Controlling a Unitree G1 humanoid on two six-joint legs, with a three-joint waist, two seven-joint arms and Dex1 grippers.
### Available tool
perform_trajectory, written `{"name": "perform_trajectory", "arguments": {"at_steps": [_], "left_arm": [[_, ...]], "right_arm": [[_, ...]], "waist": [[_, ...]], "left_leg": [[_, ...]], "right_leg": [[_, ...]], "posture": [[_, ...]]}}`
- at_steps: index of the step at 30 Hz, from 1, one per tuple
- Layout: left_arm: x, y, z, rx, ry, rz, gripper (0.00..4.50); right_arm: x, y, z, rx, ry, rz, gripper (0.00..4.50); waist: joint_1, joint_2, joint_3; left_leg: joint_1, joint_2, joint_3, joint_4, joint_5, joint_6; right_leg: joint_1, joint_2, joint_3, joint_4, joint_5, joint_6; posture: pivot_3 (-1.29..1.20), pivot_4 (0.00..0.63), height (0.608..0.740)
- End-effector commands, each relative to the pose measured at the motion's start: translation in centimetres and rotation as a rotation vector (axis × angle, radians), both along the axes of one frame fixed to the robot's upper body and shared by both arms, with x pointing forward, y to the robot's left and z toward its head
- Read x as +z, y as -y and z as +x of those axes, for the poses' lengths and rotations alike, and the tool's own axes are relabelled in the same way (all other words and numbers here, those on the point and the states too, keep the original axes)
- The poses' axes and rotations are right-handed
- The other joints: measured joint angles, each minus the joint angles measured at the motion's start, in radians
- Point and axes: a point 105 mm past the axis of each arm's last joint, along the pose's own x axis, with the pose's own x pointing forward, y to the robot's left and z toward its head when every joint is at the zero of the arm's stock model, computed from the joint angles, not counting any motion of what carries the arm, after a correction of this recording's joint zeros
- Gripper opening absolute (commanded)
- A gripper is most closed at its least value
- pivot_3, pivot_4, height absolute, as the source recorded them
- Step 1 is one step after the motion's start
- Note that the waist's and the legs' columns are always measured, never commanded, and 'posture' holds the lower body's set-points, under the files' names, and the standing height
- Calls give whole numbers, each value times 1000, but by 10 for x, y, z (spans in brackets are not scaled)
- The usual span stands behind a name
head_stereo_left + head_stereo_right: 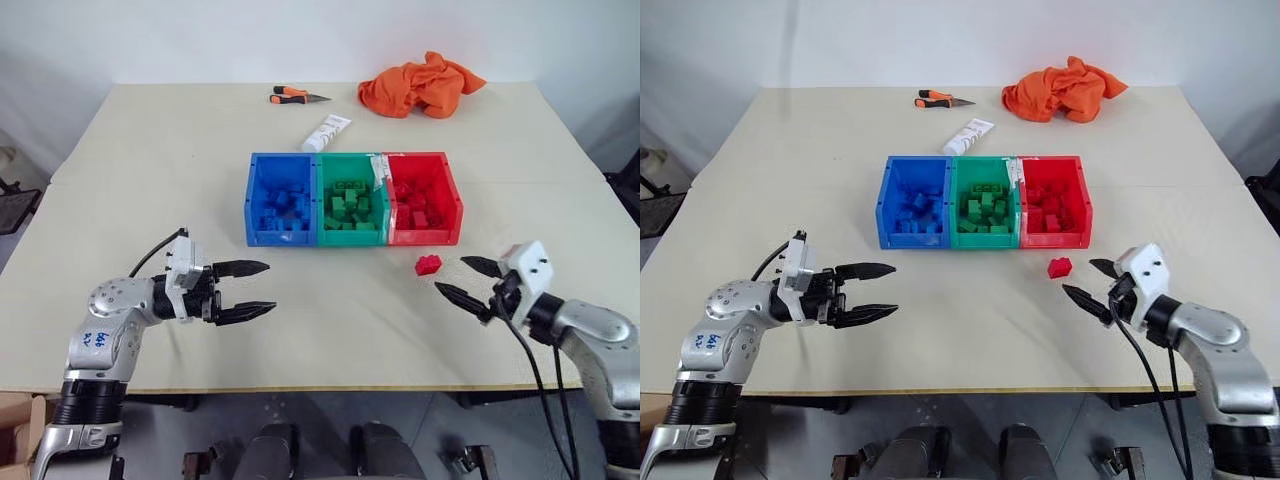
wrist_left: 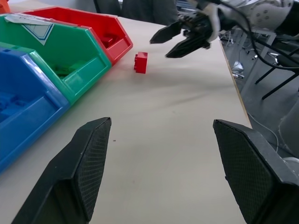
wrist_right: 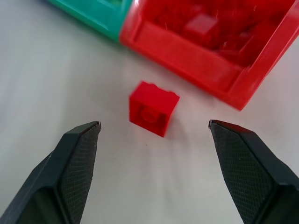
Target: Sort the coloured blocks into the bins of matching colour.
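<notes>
Our right gripper [image 3: 154, 128] hovers with its jaws spread and empty, the red block [image 3: 153, 108] lying just ahead between the line of its fingers, on the table [image 1: 340, 330] just in front of the red bin [image 1: 425, 198]. We judge this arm far nearer than our left gripper [image 1: 245, 290], also spread and empty. It's a small squarish studded brick, tipped on its side

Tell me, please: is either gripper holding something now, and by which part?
Nothing is held. Both the left gripper and the right gripper are open and empty; the red block lies on the table untouched.
</notes>
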Motion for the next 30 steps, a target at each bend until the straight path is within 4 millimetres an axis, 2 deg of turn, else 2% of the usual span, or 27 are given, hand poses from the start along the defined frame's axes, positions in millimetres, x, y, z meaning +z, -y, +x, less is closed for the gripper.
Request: {"name": "perform_trajectory", "arguments": {"at_steps": [1,6,13,17,21,27,30], "left_arm": [[8,-6,-2,19,41,-5,3711],[8,-7,-4,32,44,-1,3711],[10,-6,-8,44,47,-7,3711],[9,-11,-10,55,42,3,3744],[10,-11,-8,60,45,3,3744],[10,-12,-7,60,50,-1,3744],[12,-13,-7,49,65,-11,3744]], "right_arm": [[2,-3,9,0,37,-1,3904],[-6,-10,26,6,36,32,3904],[-14,-19,34,10,26,65,3904],[-13,-21,34,5,34,107,3023],[-6,-21,30,10,65,101,1645],[23,-30,10,60,137,78,1627],[45,-31,7,66,188,48,1627]], "waist": [[0,0,0],[-1,0,0],[-1,0,0],[-2,0,0],[-1,0,0],[0,0,0],[-1,0,0]], "left_leg": [[0,0,0,0,0,0],[0,0,0,0,0,0],[0,0,0,0,0,0],[0,0,0,0,0,0],[0,0,0,0,0,0],[0,0,0,0,0,0],[0,0,0,0,0,0]], "right_leg": [[0,0,0,0,0,0],[0,0,0,0,0,0],[-1,0,0,1,0,0],[-1,0,0,1,0,0],[-1,0,0,1,0,0],[-1,0,0,1,0,0],[-1,0,0,1,0,0]], "posture": [[0,150,740],[0,150,740],[0,150,740],[0,150,740],[0,150,740],[0,150,740],[0,150,740]]}}
